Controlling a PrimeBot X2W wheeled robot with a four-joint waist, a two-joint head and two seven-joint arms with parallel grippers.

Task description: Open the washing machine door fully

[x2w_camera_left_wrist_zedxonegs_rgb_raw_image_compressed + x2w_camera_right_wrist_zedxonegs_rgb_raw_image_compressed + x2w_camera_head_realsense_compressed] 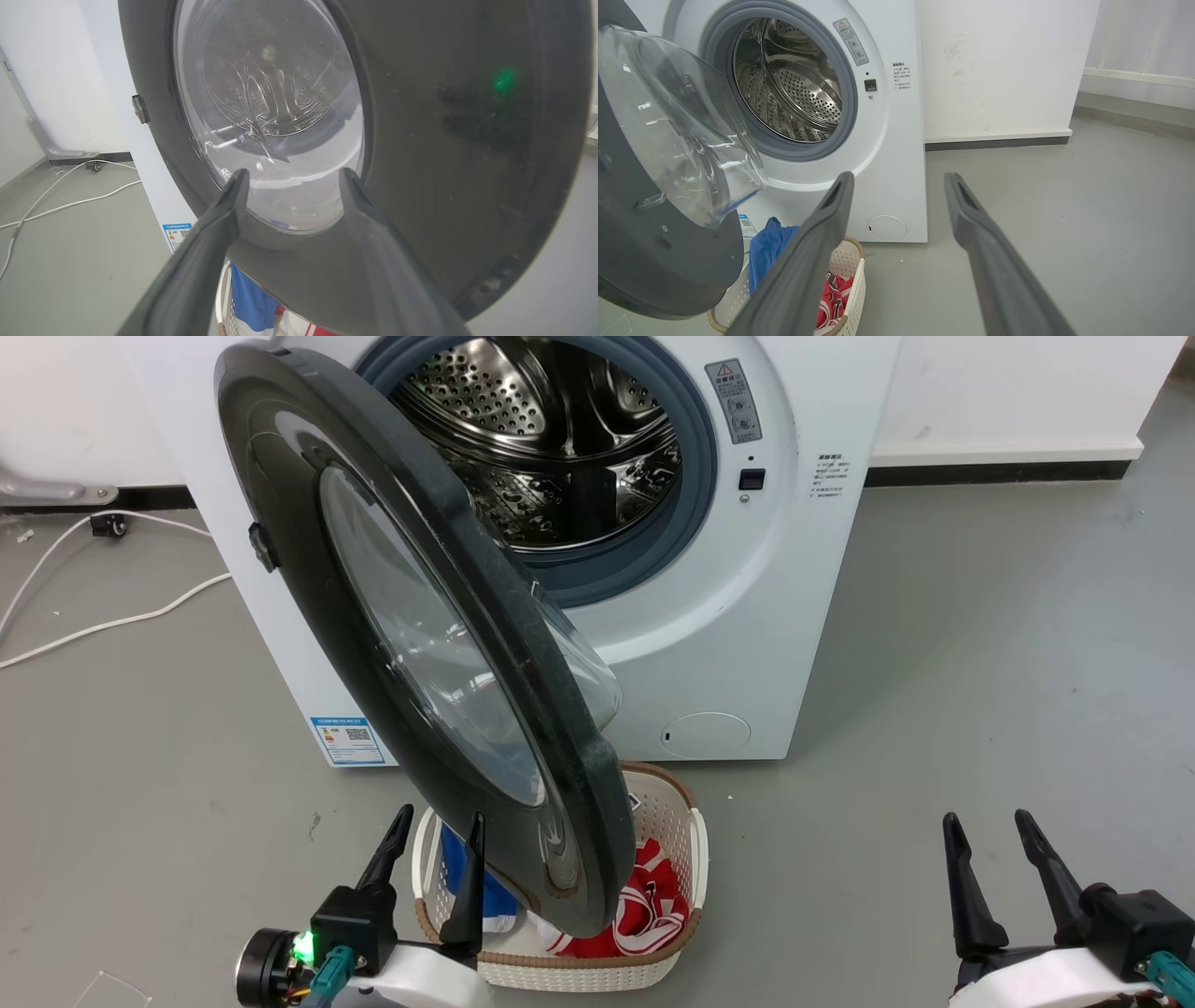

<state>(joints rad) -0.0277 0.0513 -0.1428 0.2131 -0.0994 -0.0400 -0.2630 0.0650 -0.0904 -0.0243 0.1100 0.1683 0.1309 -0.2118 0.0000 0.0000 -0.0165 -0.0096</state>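
Found left claw spread and empty, aimed at the glossy outer face of the washing machine door, close to it; contact not determinable. Found door standing about halfway out from the washing machine, hinged at left, free edge over the laundry basket. Found right claw spread, empty, well apart at right, facing open floor beside the washing machine. Judged left arm nearer; judged remaining swing leftward, toward the hinge side.
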